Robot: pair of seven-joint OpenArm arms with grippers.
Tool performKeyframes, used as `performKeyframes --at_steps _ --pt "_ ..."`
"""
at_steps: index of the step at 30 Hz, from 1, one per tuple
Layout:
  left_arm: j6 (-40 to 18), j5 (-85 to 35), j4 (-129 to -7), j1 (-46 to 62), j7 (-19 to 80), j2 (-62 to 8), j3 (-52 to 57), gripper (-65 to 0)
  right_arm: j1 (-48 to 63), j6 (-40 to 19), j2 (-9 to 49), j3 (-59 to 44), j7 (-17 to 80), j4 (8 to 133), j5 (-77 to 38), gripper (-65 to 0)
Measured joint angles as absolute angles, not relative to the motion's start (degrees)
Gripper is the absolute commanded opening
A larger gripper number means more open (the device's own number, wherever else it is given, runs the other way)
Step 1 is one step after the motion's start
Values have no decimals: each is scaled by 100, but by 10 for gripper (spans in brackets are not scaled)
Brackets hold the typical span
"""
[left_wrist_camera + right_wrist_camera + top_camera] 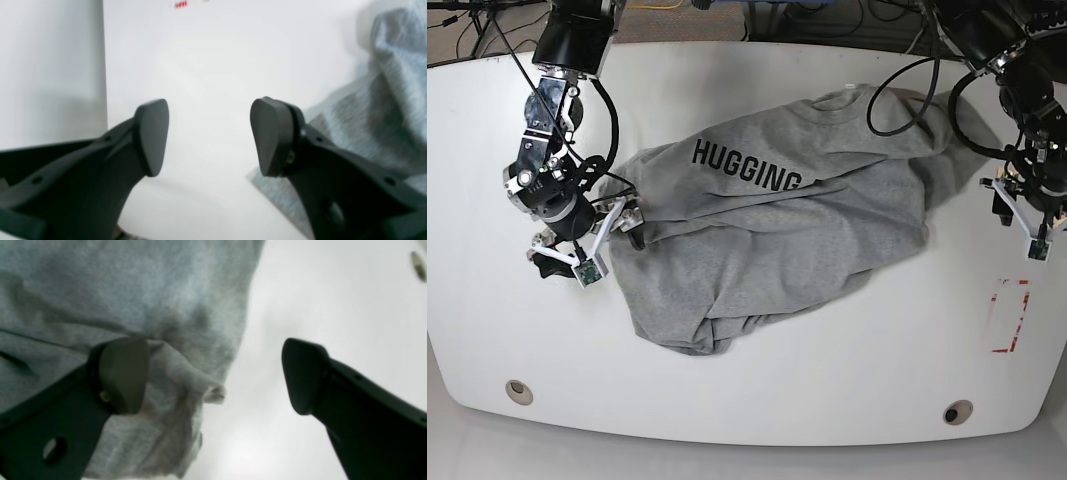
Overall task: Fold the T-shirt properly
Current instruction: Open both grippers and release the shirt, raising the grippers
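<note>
The grey T-shirt (767, 240) lies crumpled in the middle of the white table (827, 380), with the black word "HUGGING" facing up and its collar toward the back. My right gripper (590, 243) sits at the shirt's left edge. In the right wrist view the right gripper (213, 376) is open wide; one finger (123, 373) rests over the T-shirt (133, 290) and a loose fold of cloth pokes into the gap without being pinched. My left gripper (1017, 205) is at the shirt's right side. Seen from the left wrist, the left gripper (211, 136) is open over bare table, with the T-shirt (383, 116) beside its right finger.
A red-outlined rectangle (1009, 315) is marked on the table near its right edge, in front of my left arm. Two round holes (519, 390) (957, 411) sit near the front edge. Cables run along the back of the table.
</note>
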State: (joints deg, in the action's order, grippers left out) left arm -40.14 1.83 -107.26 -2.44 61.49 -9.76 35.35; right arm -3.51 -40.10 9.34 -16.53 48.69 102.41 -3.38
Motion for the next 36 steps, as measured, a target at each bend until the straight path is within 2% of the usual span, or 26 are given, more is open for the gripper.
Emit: performKeyframes --at_steps 5,9,18,22,36 --pt "-4012 156 -10645 -449 6147 -976 3509 -262 121 -4010 849 -1693 4976 11074 -384 -46" --pt "-4016 172 -10390 -674 6147 -989 3520 -262 552 -4049 346 -2145 5022 11434 -447 -46" --pt "-4010 183 -9900 -1009 6104 -1153 3520 -262 888 -3983 -506 -3424 5033 11448 -460 -46" --pt "-4012 202 -9784 -1083 5721 -1181 3524 -262 972 -3964 -805 -3765 5061 11297 -705 -46" --pt "-4014 200 -9765 -1081 5441 -1232 3524 -262 1055 -3946 -832 -4007 5065 10184 -1490 -48"
